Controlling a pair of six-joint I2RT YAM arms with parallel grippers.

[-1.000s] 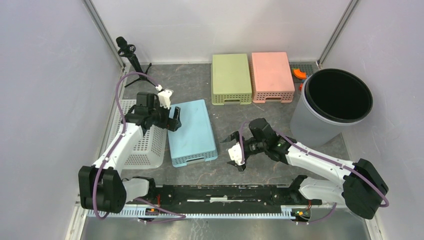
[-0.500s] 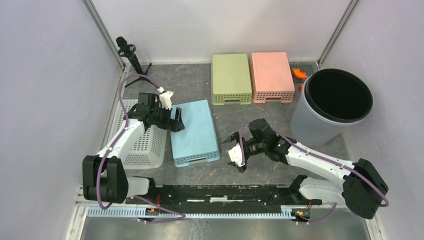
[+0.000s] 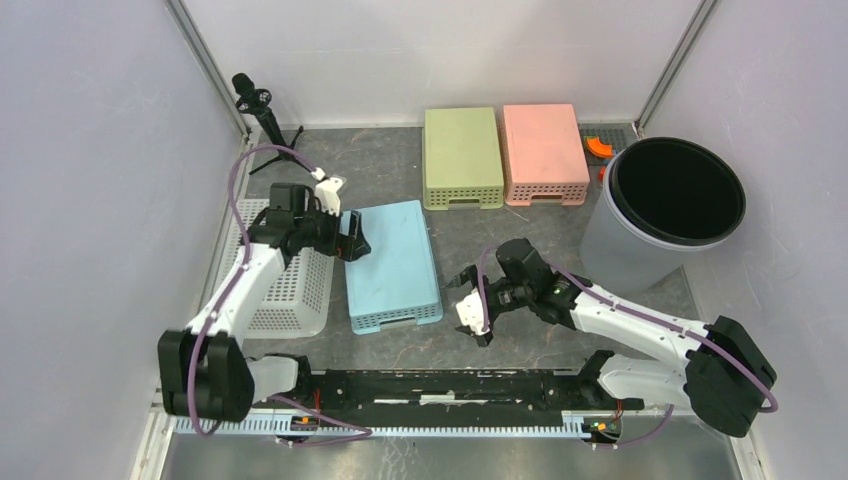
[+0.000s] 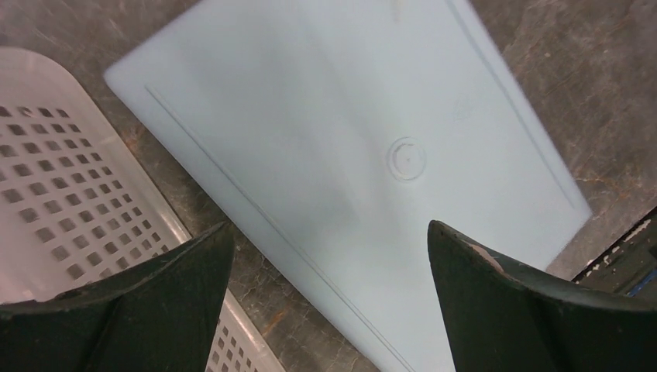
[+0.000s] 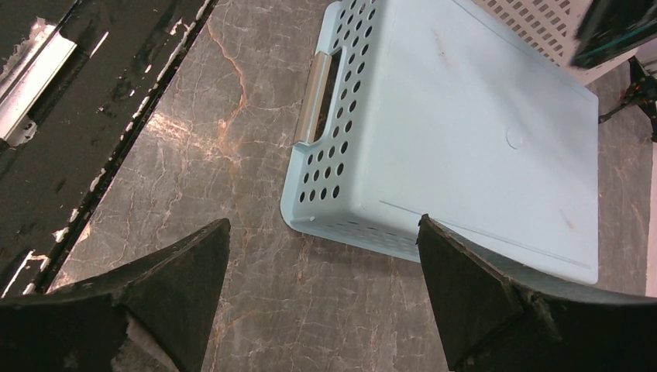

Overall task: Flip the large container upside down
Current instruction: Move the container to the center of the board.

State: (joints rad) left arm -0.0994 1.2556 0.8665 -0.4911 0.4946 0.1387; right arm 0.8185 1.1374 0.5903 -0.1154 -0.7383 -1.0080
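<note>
The pale blue container [image 3: 392, 265] lies bottom-up, its walls perforated.

This looks like a robotics lab test cell. Plain white panel walls [image 3: 100, 150] set in aluminium posts [image 3: 205, 60] close in a grey stone-patterned bench [image 3: 400, 170]. A left arm [image 3: 245, 285] and a right arm [image 3: 630, 320] are bolted to a black rail [image 3: 450, 385], with purple cabling [image 3: 237, 185] exposed. A small black tripod [image 3: 262, 110] stands in the far corner. Pastel plastic baskets [image 3: 462, 155] and a large grey container [image 3: 620, 245] look like test props.
</note>
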